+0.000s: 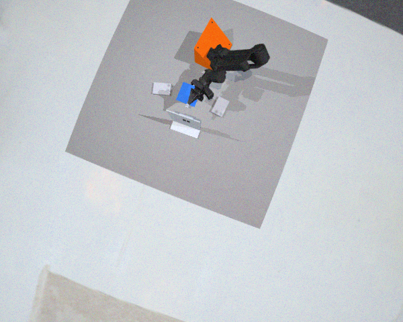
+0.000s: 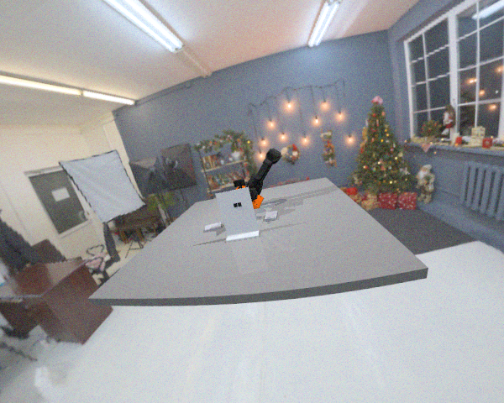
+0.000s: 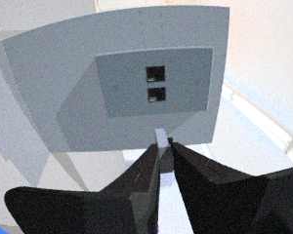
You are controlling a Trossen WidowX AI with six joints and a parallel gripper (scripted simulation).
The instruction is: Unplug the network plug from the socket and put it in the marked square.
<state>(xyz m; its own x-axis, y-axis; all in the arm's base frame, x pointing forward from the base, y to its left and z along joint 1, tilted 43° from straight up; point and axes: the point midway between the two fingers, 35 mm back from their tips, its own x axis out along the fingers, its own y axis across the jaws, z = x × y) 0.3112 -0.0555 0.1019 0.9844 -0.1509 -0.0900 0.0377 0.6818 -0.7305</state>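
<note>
The network plug (image 1: 187, 105) (image 3: 162, 138) is a small pale piece between my fingertips, out of the panel and apart from it. My gripper (image 1: 189, 102) (image 3: 164, 149) is shut on the plug. The upright grey panel (image 1: 175, 115) (image 2: 239, 221) (image 3: 78, 63) stands in front of the fingers. Two dark sockets, the upper socket (image 3: 155, 74) and the lower socket (image 3: 156, 95), show with no plug in them. The blue marked square (image 1: 184, 91) lies on the table on the arm's side of the panel, partly hidden under the gripper in the top view.
A pale flat block (image 1: 161, 88) (image 2: 212, 227) lies to one side of the blue square, and another pale block (image 1: 219, 106) (image 2: 270, 215) lies to the other side. An orange block (image 1: 212, 36) (image 2: 258, 201) stands beside the arm's base. The panel has a white foot (image 1: 185, 129) (image 2: 242, 236).
</note>
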